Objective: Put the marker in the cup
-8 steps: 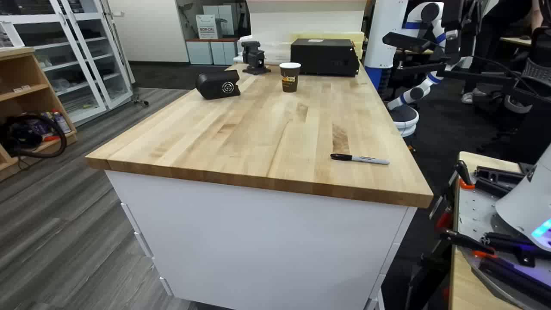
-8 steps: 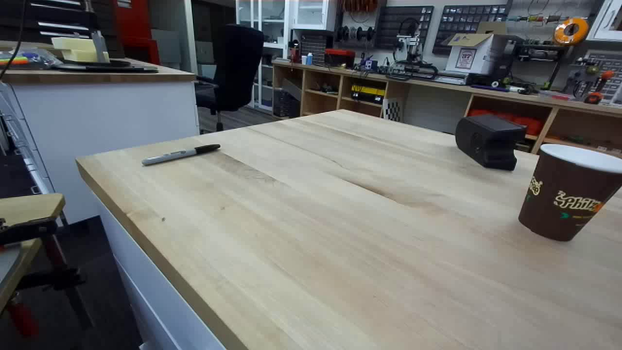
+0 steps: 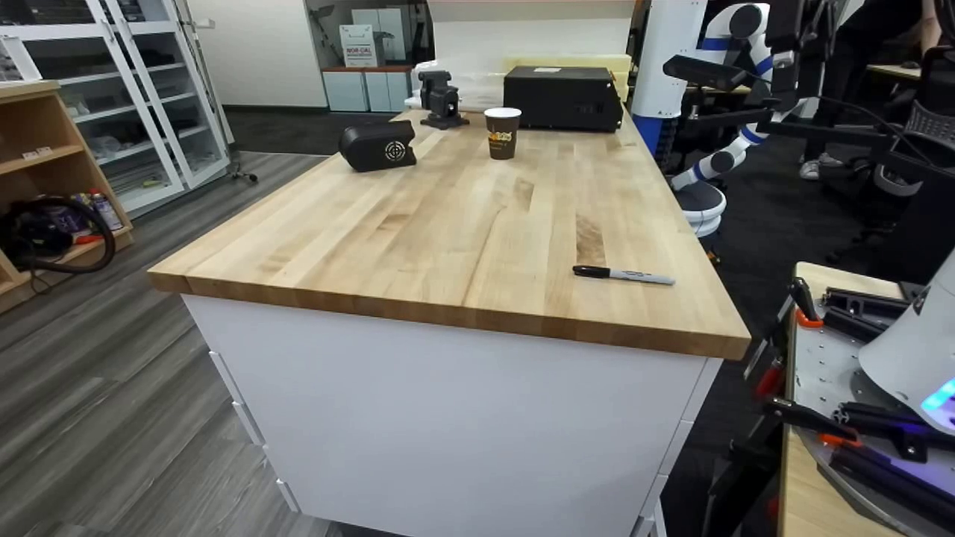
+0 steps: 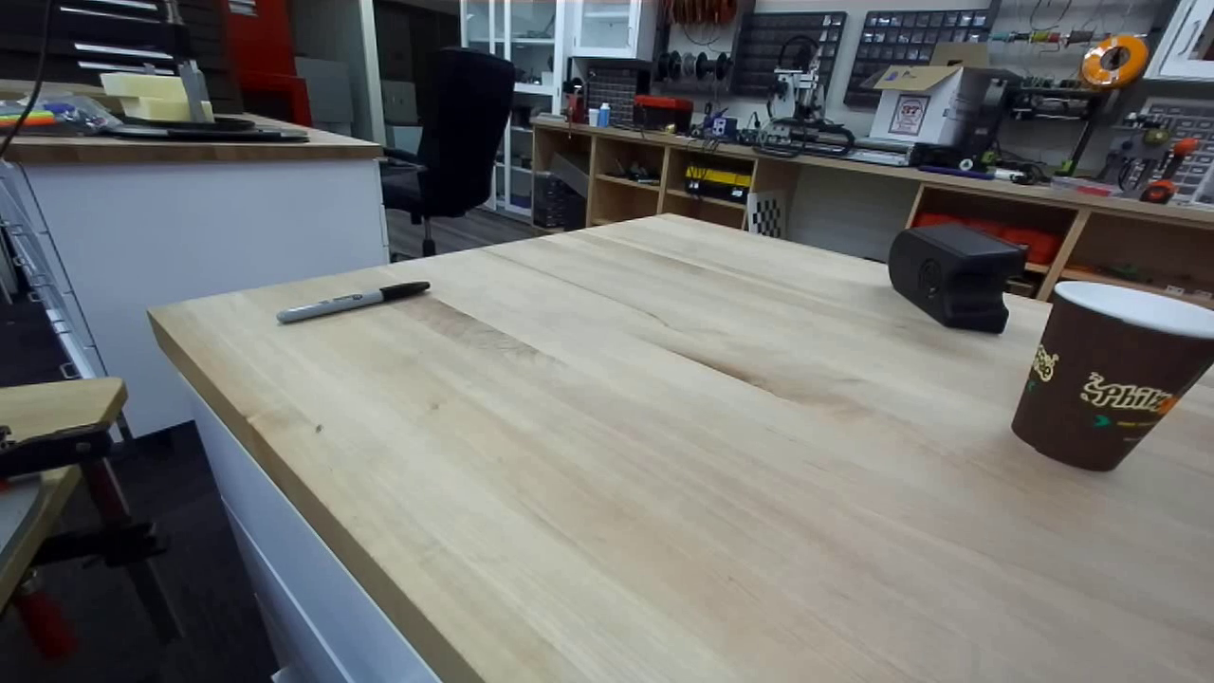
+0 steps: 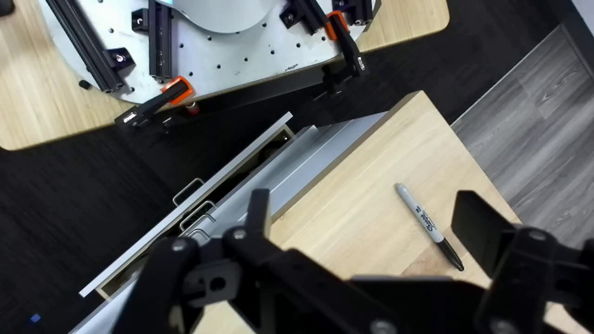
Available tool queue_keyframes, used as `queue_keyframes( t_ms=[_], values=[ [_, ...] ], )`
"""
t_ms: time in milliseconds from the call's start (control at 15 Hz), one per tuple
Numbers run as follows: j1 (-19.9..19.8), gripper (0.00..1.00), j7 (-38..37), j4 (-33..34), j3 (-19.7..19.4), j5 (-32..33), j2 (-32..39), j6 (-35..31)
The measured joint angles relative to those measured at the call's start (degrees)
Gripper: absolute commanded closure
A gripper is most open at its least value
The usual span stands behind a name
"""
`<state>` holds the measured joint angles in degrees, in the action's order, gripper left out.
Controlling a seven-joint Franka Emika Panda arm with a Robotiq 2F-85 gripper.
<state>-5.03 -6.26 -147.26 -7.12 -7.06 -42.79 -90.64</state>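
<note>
In the wrist view the jaws stand released, spread wide along the bottom of the frame. The marker (image 5: 428,225) shows between them, right of centre, lying on the desk (image 5: 343,218) with its grey end toward the upper left and its black cap toward the lower right. A drawer (image 5: 139,245) stands partly out at lower left. In an exterior view the cup (image 3: 502,136) stands upright on the desk at upper centre, well apart from the marker, which lies lower and farther right near the desk's lower edge. A black box (image 3: 563,99) shows behind the cup. In an exterior view a black device (image 4: 953,275) sits at upper right, above and left of the cup; the marker lies left of centre, cap pointing right.
</note>
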Motion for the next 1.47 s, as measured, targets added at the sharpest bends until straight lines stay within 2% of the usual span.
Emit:
queue_keyframes(
  t_ms=[333, 533, 733, 1000, 1200, 1467],
  values=[
    [0.0, 0.00, 0.0, 0.0, 0.1, 0.0, 0.0, 0.0],
    [0.1, 0.00, 2.0, 0.8, 1.6, 0.4, 1.3, -0.1],
    [1.4, 0.00, 6.4, 4.2, 4.2, 2.9, 5.8, -0.2],
    [3.7, 0.00, 12.8, 10.2, 6.2, 9.4, 12.4, -1.2],
    [4.3, 0.00, 19.2, 13.1, 5.7, 13.1, 15.7, -7.1],
    [4.5, 0.00, 26.9, 14.1, 3.6, 12.1, 18.3, -16.7]
  ],
)
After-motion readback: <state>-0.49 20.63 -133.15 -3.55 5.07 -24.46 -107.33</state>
